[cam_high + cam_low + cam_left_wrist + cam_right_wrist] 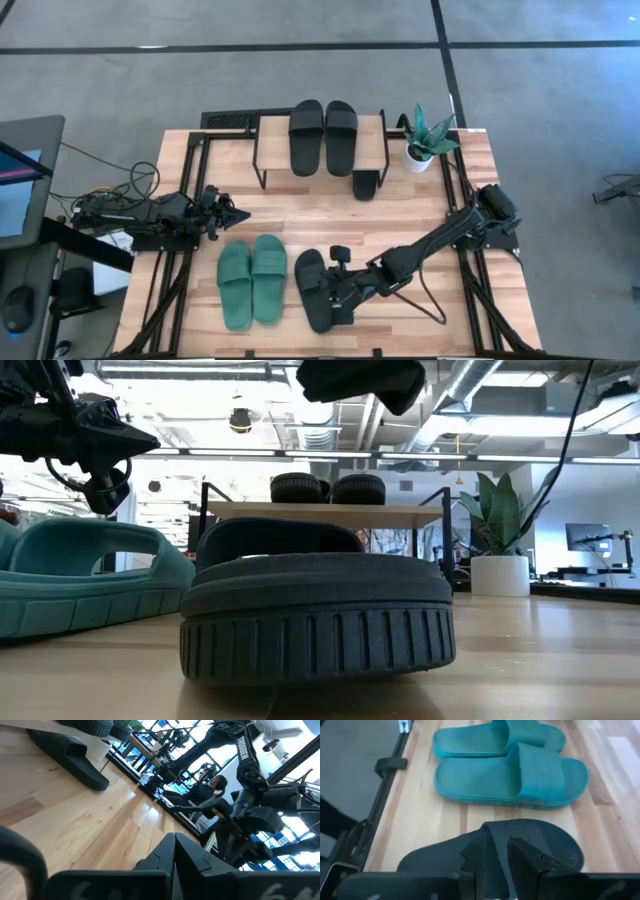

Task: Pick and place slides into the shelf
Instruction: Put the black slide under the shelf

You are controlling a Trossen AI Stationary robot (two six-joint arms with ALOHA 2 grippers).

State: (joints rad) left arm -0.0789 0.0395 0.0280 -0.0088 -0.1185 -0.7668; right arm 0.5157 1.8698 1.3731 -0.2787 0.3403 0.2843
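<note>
Looking down on my desk [300, 215], I see pale wood planks on a black frame. A matte black pair of slides [323, 136] lies flat on the shelf [268, 142], whose light plank top stands on thin black legs at the far edge. Another black slide [365, 185] pokes out from beneath it. The green pair [252, 280], smooth rubber with wide straps, rests near the front edge. Beside it lies a black slide [313, 290] with a ribbed sole rim. My right hand [338, 290] reaches low over this slide's strap, fingers slightly open. My left hand [238, 214] hangs by the left edge, fingers shut, holding nothing. A potted plant [428, 138] occupies the far right corner.
</note>
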